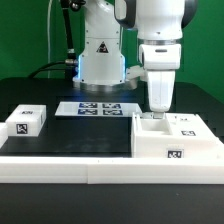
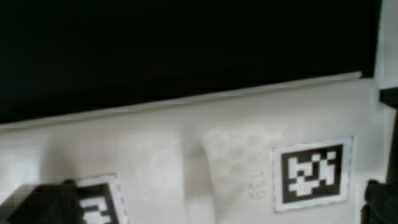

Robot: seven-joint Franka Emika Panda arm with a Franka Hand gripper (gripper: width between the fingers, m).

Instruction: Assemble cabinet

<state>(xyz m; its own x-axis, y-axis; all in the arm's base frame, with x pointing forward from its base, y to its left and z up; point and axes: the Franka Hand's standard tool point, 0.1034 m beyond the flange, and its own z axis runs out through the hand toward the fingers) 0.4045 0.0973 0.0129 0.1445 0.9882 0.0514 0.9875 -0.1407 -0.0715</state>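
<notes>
White cabinet [image 1: 178, 140] on tabletop [image 1: 30, 92], directly below hand [image 1: 157, 110]. Long side runs crosswise and hand hangs over one end, close to top. Fingers apart or together? Apart tbh.

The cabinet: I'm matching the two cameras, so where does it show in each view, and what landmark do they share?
Exterior view: the cabinet is the big white box at the exterior view's right, under the gripper.
Wrist view: the cabinet is seen close up, its white face filling about half the picture.
Shared landmark: a square black-and-white marker on it; whether it is the same one, I cannot tell.
</notes>
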